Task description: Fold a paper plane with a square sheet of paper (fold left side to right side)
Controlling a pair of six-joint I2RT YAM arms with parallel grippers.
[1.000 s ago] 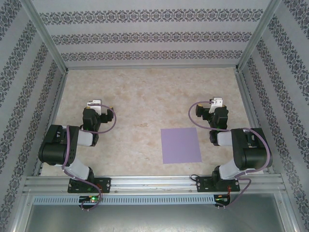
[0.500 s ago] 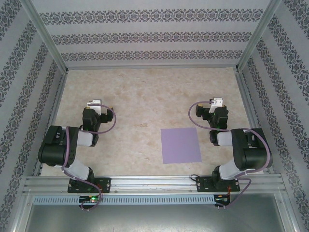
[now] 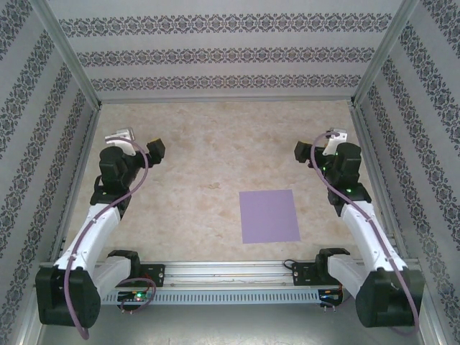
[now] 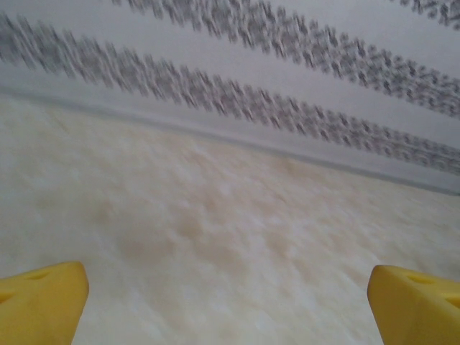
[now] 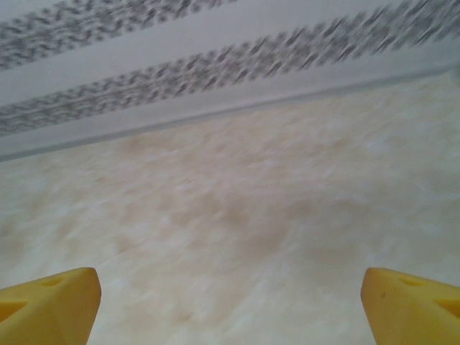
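Raised farther up-frame than before, left gripper [image 3: 136, 144] and right gripper [image 3: 320, 146] hang spread and empty over the beige marbled table [image 3: 215, 144] between striped-wallpaper walls [image 3: 215, 57], with the square sheet of paper [image 3: 269, 215] flat at lower centre-right.

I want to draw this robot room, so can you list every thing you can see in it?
paper: one, purple, lying flat on the table, nearer the right arm
table: one, beige marbled, under everything
walls: three, white with dark patterned stripes, around the table
metal rail: one, silver, along the near edge
left arm: one, black and white, left side
right arm: one, black and white, right side
left end effector: one, yellow fingers, open, empty
right end effector: one, yellow fingers, open, empty
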